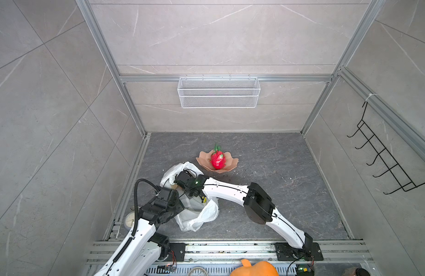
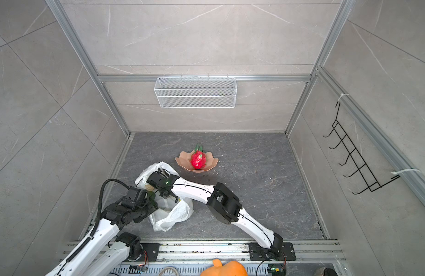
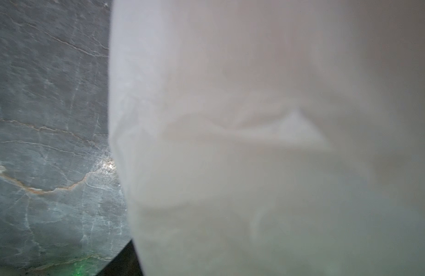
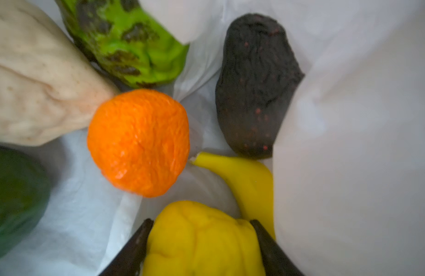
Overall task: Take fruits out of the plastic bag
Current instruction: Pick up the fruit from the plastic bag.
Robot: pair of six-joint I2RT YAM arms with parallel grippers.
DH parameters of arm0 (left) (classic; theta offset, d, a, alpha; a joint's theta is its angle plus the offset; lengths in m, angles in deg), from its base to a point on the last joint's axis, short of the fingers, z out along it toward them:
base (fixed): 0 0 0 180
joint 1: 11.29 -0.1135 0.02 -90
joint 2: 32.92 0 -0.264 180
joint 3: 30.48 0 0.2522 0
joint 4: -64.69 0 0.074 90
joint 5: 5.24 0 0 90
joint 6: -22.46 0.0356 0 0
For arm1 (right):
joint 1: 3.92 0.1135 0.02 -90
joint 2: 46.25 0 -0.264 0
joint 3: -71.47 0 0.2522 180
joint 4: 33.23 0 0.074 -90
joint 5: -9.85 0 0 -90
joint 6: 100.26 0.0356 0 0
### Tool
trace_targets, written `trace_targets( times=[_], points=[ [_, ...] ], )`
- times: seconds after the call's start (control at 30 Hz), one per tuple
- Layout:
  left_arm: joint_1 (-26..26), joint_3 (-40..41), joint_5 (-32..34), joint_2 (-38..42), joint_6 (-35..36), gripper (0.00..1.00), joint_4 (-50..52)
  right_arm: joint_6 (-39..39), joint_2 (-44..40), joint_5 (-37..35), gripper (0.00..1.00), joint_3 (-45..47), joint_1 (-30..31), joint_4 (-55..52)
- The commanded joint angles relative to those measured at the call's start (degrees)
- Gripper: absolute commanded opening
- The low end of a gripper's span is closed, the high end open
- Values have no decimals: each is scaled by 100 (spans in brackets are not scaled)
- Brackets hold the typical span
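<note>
The plastic bag (image 1: pixel 199 215) (image 2: pixel 173 215) lies crumpled at the front left of the floor. My right wrist (image 1: pixel 191 182) reaches down into its mouth. Inside, my right gripper (image 4: pixel 201 221) is shut on a lobed yellow fruit (image 4: pixel 202 243), one finger on each side. Around it lie an orange (image 4: pixel 138 143), a banana (image 4: pixel 249 181), a black fruit (image 4: pixel 254 86), a spotted green one (image 4: pixel 127 40), a beige one (image 4: pixel 37 83) and a dark green one (image 4: pixel 13 198). A dragon fruit (image 1: pixel 217 159) sits in the peach bowl (image 1: pixel 203 160). My left gripper (image 1: pixel 181 206) is at the bag's edge, its fingers veiled by bag film (image 3: pixel 254 143).
A white wire basket (image 1: pixel 218 92) hangs on the back wall and a black hook rack (image 1: pixel 383 153) on the right wall. A large orange pumpkin (image 1: pixel 254 268) sits in front of the front rail. A round dial (image 1: pixel 130 221) lies by the left arm.
</note>
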Motion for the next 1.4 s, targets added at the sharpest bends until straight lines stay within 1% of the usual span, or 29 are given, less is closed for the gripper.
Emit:
trace_targets(
  times=[0.0,0.1,0.2,0.37,0.5,0.67,0.73,0.83,0.93,1.03,1.17,1.3,1.37],
  points=[
    [-24,21,11,42,-96,63,-41,-142,-699,-103,50,323,198,71],
    [-23,24,39,59,-101,63,-30,-192,-1148,-94,49,705,368,244],
    [-20,16,59,83,-115,63,-16,-147,-1658,82,48,1228,480,482],
    [-27,35,105,203,-191,63,22,78,-2598,573,48,2377,554,995],
    [-21,15,128,300,-211,63,32,166,-3344,881,47,3128,595,1292],
    [-22,-70,164,270,-179,63,64,230,-4170,926,46,3727,633,1379],
    [-21,-90,164,249,-160,63,76,176,-4487,829,46,3756,625,1292],
    [-20,-67,156,239,-163,63,58,90,-4775,715,46,3500,528,930],
    [-26,-75,151,242,-161,63,67,14,-4971,766,45,3312,289,748],
    [-23,-73,147,245,-161,63,59,-114,-5023,731,45,3117,-81,638],
    [-23,-76,134,237,-150,63,58,-332,-4703,750,44,2697,-723,516],
    [-22,-76,123,253,-143,63,48,-427,-3981,1098,42,2204,-1370,492],
    [-25,-65,113,252,-138,63,49,-471,-3579,1255,41,1898,-1589,461]
  ],
)
